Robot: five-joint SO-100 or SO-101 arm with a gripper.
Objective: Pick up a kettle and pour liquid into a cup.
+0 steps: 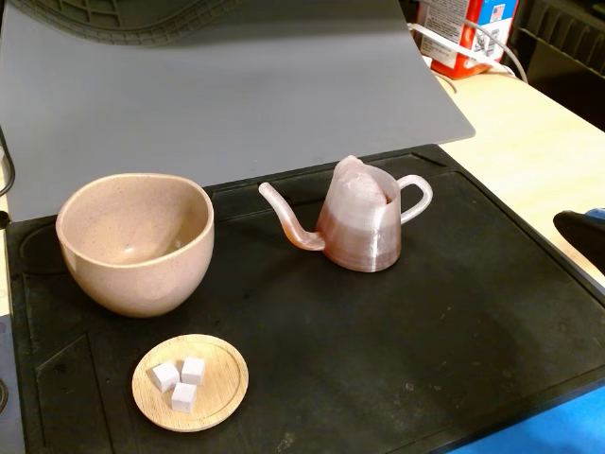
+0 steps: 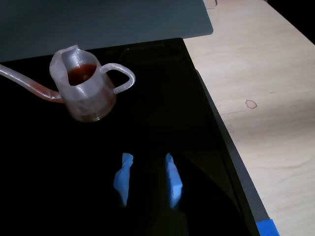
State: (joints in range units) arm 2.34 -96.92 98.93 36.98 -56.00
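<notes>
The translucent pinkish kettle [image 1: 359,227] stands upright on the black mat [image 1: 378,359]. Its thin spout points left toward the cup and its white loop handle faces right. In the wrist view the kettle [image 2: 86,96] sits at the upper left, with orange-red liquid [image 2: 81,74] inside. The beige-pink speckled cup [image 1: 132,241] stands upright to the left of the kettle; I see no liquid in it. My gripper [image 2: 147,158] is open and empty, with blue-taped fingertips [image 2: 123,177], hovering over the mat to the right of the kettle's handle and apart from it.
A small wooden dish [image 1: 189,381] with three white cubes lies in front of the cup. A grey board [image 1: 217,85] lies behind the mat. Light wooden table [image 2: 261,88] runs along the right. A dark part of the arm [image 1: 581,235] shows at the right edge. A red-and-white container [image 1: 463,33] stands at the back right.
</notes>
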